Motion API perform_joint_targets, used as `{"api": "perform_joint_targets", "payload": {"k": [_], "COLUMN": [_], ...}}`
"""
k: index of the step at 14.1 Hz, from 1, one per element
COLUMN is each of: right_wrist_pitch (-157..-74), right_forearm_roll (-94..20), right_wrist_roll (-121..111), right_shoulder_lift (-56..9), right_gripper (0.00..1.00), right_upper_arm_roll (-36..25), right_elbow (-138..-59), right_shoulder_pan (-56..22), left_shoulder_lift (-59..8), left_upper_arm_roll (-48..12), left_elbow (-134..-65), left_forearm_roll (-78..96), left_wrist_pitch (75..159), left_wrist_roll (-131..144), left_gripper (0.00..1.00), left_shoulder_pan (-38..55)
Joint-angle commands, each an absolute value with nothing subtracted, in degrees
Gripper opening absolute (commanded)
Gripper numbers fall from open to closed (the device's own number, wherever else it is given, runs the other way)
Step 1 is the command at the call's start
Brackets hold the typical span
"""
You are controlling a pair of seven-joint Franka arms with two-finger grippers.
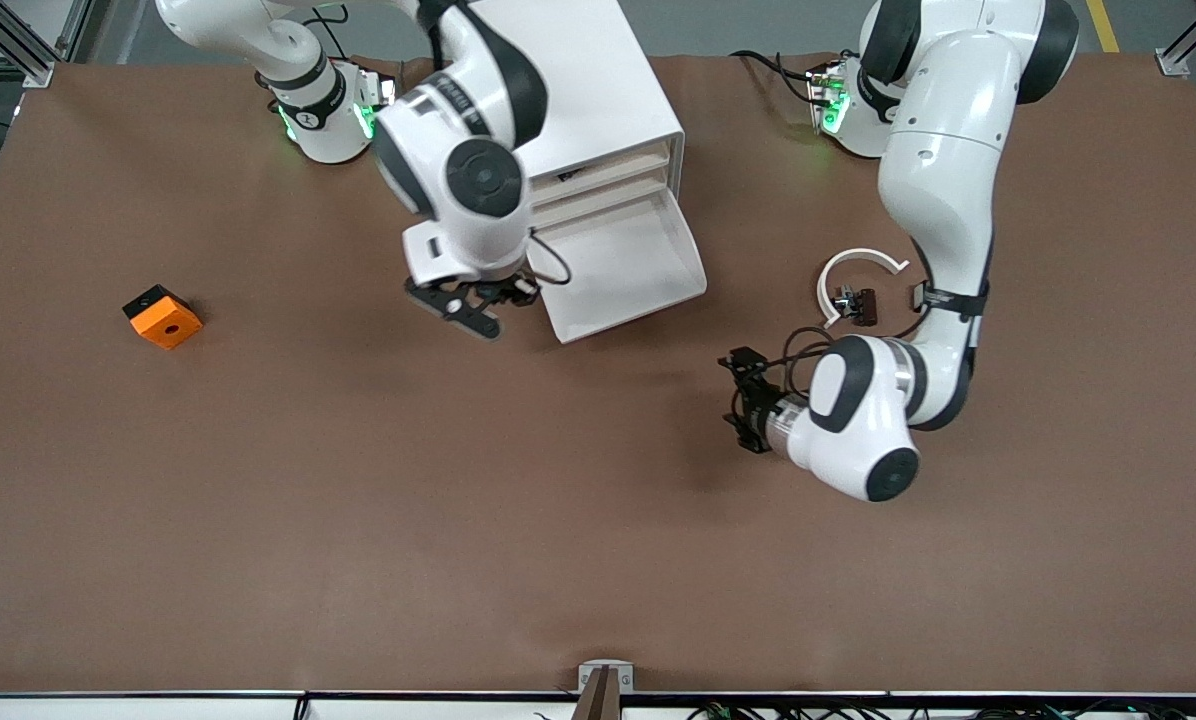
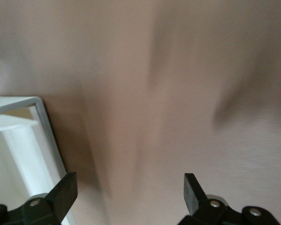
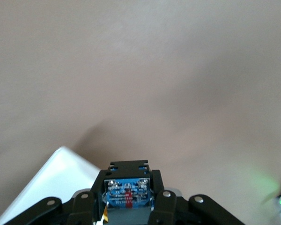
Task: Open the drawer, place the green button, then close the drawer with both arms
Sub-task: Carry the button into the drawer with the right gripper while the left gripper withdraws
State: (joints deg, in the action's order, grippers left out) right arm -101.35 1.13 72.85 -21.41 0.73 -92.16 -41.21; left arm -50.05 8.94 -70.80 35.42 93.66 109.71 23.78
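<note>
Opening looks done: drawer (image 1: 623, 270) pulled well out of the white cabinet (image 1: 598, 80), tray showing white and bare in the front view. Placing not yet done. Button (image 3: 126, 193), or what seems from its bluish base to be it, though cap hidden in the right wrist view, pinched between the closed jaws of the right gripper (image 1: 468, 308), up over the table (image 1: 358, 500) just beside the drawer's front corner toward the right arm's end. Left to do, by the look of it: carry over the tray, release, then push shut.

Left gripper (image 2: 129, 187) low over bare table toward the left arm's end, apart from the drawer, jaws spread wide and empty, moving.

Orange block (image 1: 163, 317) well apart toward the right arm's end. Black clip (image 1: 858, 292) with white arc beside the left arm. Neither in the way; only the drawer's rim to clear.
</note>
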Motion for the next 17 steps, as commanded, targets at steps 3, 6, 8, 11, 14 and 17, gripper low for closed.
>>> {"api": "perform_joint_targets", "payload": {"k": [3,6,8,11,14,17], "right_wrist_pitch": [-109.75,-116.70,-120.83,-121.99,-121.73,-121.55], "right_forearm_roll": [-5.61,-5.71,-5.80,-5.71,-5.71,-5.71], "right_wrist_roll": [85.32,93.32,97.19,98.35,98.35,98.26], "right_shoulder_lift": [-24.78,-27.94,-30.05,-31.81,-32.17,-32.17], "right_gripper": [0.06,0.06,0.07,0.09,0.20,0.88], "right_upper_arm_roll": [-0.09,-0.18,-0.18,-0.18,-0.18,-0.17], "right_elbow": [-92.37,-92.55,-92.64,-92.64,-92.64,-92.55], "right_shoulder_pan": [-45.43,-48.69,-49.83,-51.33,-51.42,-51.33], "left_shoulder_lift": [-47.73,-47.64,-47.64,-47.72,-47.64,-47.55], "left_upper_arm_roll": [17.04,18.02,18.02,18.02,18.02,18.11], "left_elbow": [-70.93,-70.93,-70.93,-71.10,-71.10,-71.10], "left_forearm_roll": [33.93,25.70,22.60,22.24,21.10,20.92], "left_wrist_pitch": [93.69,93.60,93.78,93.78,93.78,93.69], "left_wrist_roll": [101.18,96.17,94.40,91.16,84.33,73.42], "left_gripper": [1.00,1.00,1.00,1.00,1.00,1.00], "left_shoulder_pan": [24.43,24.34,24.43,23.91,23.82,23.82]}}
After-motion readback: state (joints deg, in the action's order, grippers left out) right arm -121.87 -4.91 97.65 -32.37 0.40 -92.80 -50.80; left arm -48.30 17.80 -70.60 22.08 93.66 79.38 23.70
